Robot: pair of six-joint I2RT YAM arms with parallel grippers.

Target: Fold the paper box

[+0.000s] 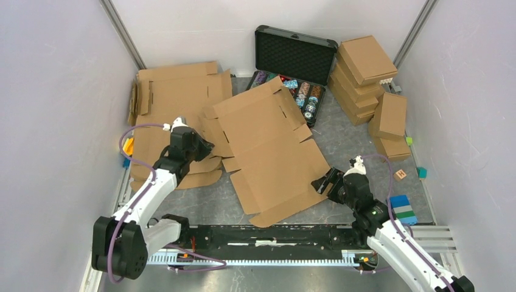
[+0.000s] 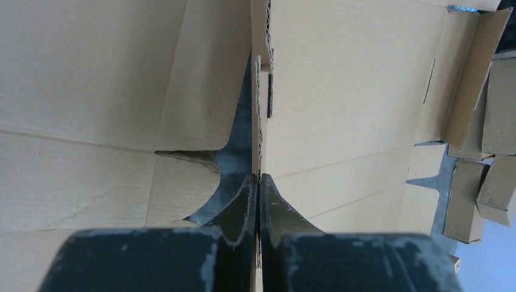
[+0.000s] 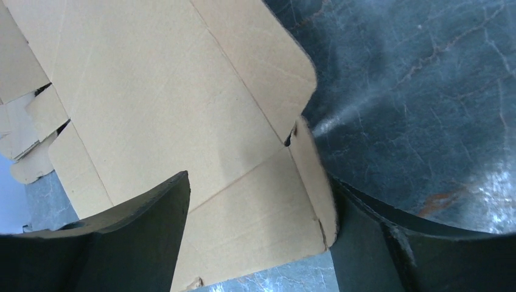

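The paper box (image 1: 268, 146) lies unfolded and flat on the grey table, a large brown die-cut sheet with flaps and crease lines. My left gripper (image 1: 205, 146) is at its left edge, shut on an upturned flap. In the left wrist view that flap's thin corrugated edge (image 2: 261, 91) runs straight down between the closed fingertips (image 2: 258, 177). My right gripper (image 1: 324, 181) is open at the sheet's near right corner. In the right wrist view its fingers stand wide apart (image 3: 258, 182) astride the corner panel (image 3: 261, 213), and the right finger (image 3: 359, 243) touches a raised side flap.
More flat cardboard sheets (image 1: 176, 91) lie stacked under and behind the left arm. An open black case (image 1: 295, 52) with colourful chips stands at the back. Folded boxes (image 1: 365, 67) are piled at the back right, with coloured blocks (image 1: 401, 207) near the right arm.
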